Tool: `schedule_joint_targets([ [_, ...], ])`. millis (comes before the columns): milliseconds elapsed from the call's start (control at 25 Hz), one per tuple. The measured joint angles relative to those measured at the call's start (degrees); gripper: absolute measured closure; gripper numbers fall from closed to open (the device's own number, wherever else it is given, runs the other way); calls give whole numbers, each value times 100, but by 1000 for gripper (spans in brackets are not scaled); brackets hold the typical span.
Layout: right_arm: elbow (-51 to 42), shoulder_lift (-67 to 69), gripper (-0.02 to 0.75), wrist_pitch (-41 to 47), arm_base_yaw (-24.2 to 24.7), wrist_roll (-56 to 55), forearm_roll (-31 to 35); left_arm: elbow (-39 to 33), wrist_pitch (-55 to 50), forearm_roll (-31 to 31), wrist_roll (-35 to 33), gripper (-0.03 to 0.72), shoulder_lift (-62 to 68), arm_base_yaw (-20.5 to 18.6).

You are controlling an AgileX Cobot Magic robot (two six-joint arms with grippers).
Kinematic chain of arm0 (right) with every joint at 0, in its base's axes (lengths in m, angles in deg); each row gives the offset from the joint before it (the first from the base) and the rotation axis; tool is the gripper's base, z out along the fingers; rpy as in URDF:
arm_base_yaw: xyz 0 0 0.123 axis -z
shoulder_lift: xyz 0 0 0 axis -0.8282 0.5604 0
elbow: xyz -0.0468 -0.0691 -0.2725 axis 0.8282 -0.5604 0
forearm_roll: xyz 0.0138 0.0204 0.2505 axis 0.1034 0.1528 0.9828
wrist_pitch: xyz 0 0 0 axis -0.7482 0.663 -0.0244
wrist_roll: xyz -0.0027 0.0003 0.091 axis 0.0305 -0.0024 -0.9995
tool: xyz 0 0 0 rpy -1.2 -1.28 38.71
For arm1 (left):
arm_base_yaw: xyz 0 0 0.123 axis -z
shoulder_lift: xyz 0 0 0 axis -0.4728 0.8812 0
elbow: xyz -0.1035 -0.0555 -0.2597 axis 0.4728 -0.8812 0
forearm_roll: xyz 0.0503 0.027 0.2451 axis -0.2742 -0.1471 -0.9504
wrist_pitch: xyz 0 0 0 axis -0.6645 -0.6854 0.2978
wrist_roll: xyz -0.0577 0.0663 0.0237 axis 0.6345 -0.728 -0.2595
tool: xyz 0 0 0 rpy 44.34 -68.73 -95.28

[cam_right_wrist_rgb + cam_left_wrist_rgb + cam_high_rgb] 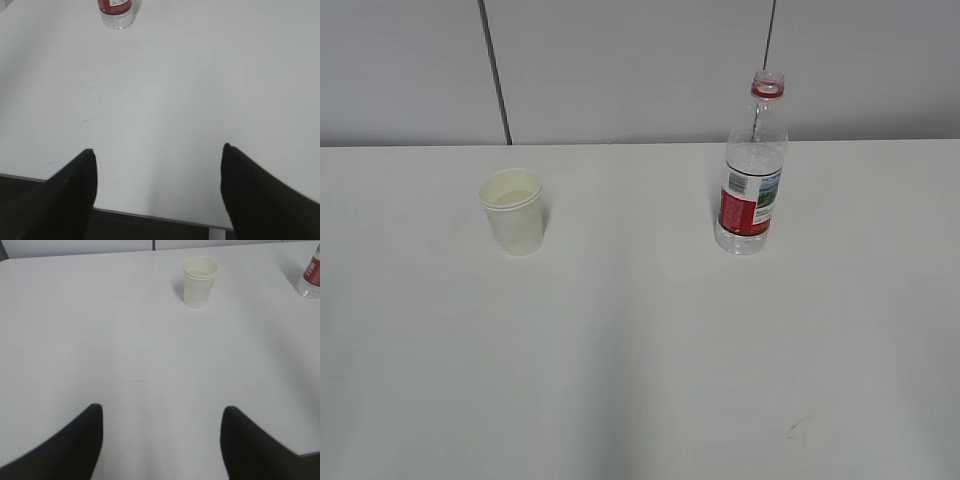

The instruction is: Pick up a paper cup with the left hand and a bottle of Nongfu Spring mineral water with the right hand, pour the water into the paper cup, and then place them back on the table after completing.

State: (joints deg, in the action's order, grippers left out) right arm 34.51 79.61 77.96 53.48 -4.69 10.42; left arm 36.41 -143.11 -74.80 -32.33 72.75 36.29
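The paper cup stands upright on the left part of the white table, with its open mouth up. The water bottle stands upright on the right part, well apart from the cup. The bottle is tall and thin and points straight up. Its cap is off, and a red ring sits round its neck. It has a red label low on its body. The bottle looks nearly empty, and I cannot tell how much water is in the cup.

The left hand hangs fairly high over the near part of the table, well back from the cup. Its two black fingers are wide apart and hold nothing. The right hand hangs over the near edge of the table, well back from the bottle. Its fingers are also wide apart and hold nothing.

There is lots of bare table between each hand and its thing. A grey wall stands behind the far edge.
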Motion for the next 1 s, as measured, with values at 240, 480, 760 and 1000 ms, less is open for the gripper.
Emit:
schedule_joint_targets([
  [240, 0, 0, 169, 0, 0, 0, 0, 0, 0, 0, 0, 230, 0, -8],
  [480, 0, 0, 169, 0, 0, 0, 0, 0, 0, 0, 0, 231, 0, -8],
  [760, 0, 0, 169, 0, 0, 0, 0, 0, 0, 0, 0, 241, 0, -8],
  [1000, 0, 0, 169, -4, 0, 0, 0, 0, 0, 0, 0, 249, 0, -8],
])
